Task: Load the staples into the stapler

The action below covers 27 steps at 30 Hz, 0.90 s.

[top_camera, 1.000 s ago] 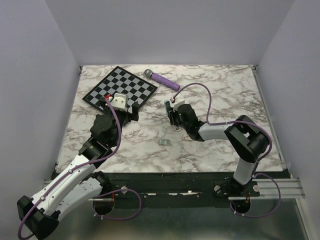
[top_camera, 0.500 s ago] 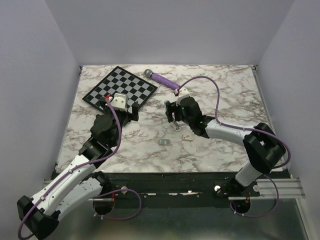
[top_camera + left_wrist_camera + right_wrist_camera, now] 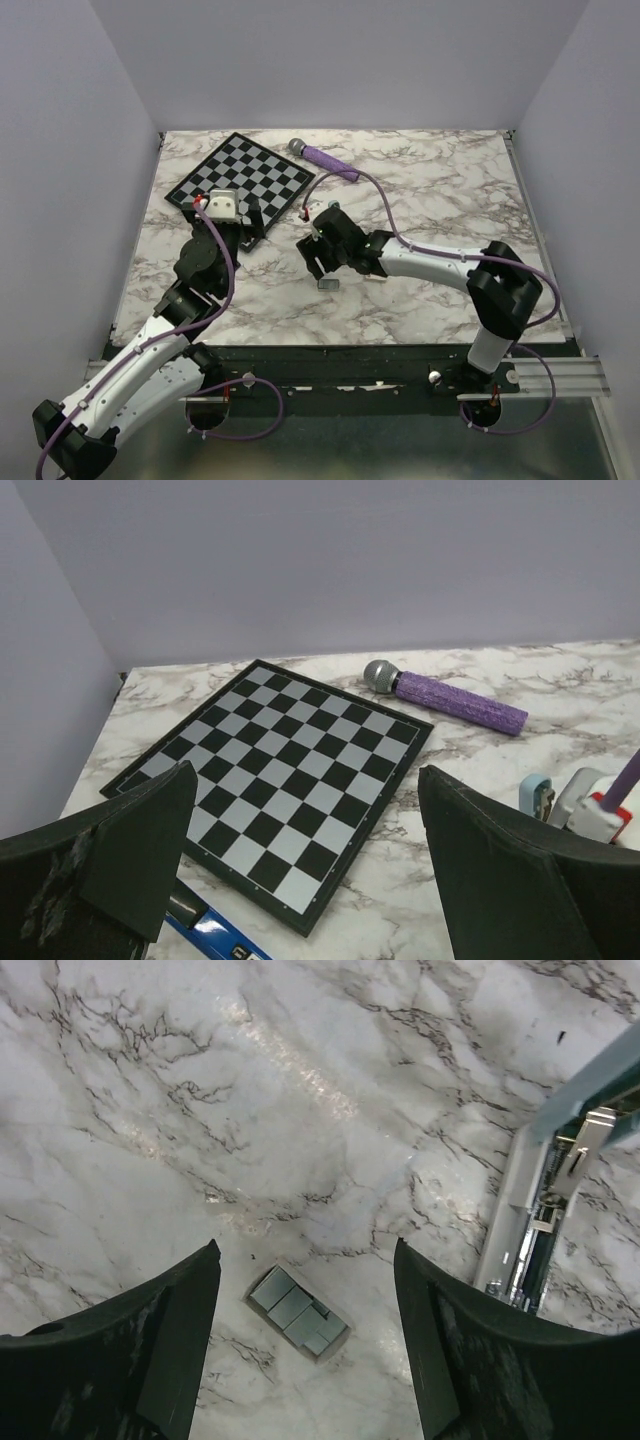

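The staples (image 3: 298,1312), a small grey block of strips, lie flat on the marble table (image 3: 300,1080) right between and below my open right gripper (image 3: 305,1250); its fingers touch nothing. The top view shows that gripper (image 3: 322,268) hovering just behind the staples (image 3: 328,285). Only a corner of a dark blue object (image 3: 205,930) shows, at the bottom left of the left wrist view, by the chessboard's near edge. My left gripper (image 3: 305,775) is wide open and empty above it. In the top view the right gripper partly hides the stapler.
A black-and-white chessboard (image 3: 240,178) lies at the back left, with a purple microphone (image 3: 325,158) behind it to the right. The pale light-blue stapler with metal parts (image 3: 590,1080) sits at the right edge of the right wrist view. Purple cables loop over both arms.
My right arm swung left and towards the near edge, from the table's middle to over the staples, and its jaws widened. The left gripper shifted slightly left.
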Each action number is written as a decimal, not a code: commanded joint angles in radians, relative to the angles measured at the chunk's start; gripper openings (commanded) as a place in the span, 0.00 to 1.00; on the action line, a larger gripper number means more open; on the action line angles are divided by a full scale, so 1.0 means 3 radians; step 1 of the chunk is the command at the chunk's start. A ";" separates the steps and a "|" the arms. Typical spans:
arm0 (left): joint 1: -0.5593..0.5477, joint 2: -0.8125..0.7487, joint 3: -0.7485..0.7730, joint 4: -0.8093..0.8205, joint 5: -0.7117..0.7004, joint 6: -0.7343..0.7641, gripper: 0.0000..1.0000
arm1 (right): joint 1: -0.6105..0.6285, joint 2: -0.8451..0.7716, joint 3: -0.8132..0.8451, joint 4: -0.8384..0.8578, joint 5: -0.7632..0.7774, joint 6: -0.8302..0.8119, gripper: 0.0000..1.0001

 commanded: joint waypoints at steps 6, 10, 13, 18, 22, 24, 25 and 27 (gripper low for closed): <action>0.0072 -0.0190 -0.0127 0.0285 -0.0332 0.0049 0.99 | 0.0133 0.0632 0.0565 -0.0459 -0.0392 -0.0314 0.67; 0.0098 -0.0185 -0.0132 0.0290 -0.0327 0.0044 0.99 | 0.0190 0.0822 0.0739 -0.0622 -0.0499 -0.0447 0.65; 0.0108 -0.0185 -0.0143 0.0295 -0.0311 0.0044 0.99 | 0.0200 0.0894 0.0749 -0.0709 -0.0561 -0.0478 0.61; 0.0113 -0.0165 -0.0143 0.0295 -0.0260 0.0028 0.99 | 0.0220 0.0883 0.0714 -0.0914 -0.0668 -0.0514 0.57; 0.0119 -0.0144 -0.0143 0.0295 -0.0240 0.0018 0.99 | 0.0225 0.0797 0.0678 -0.1093 -0.0740 -0.0672 0.56; 0.0119 -0.0134 -0.0148 0.0295 -0.0229 0.0008 0.99 | 0.0231 0.0756 0.0657 -0.1180 -0.0801 -0.0708 0.55; 0.0119 -0.0129 -0.0148 0.0295 -0.0224 0.0008 0.99 | 0.0236 0.0730 0.0652 -0.1205 -0.0791 -0.0714 0.55; 0.0119 -0.0114 -0.0148 0.0290 -0.0214 0.0008 0.99 | 0.0231 0.0643 0.0622 -0.1231 -0.0766 -0.0719 0.55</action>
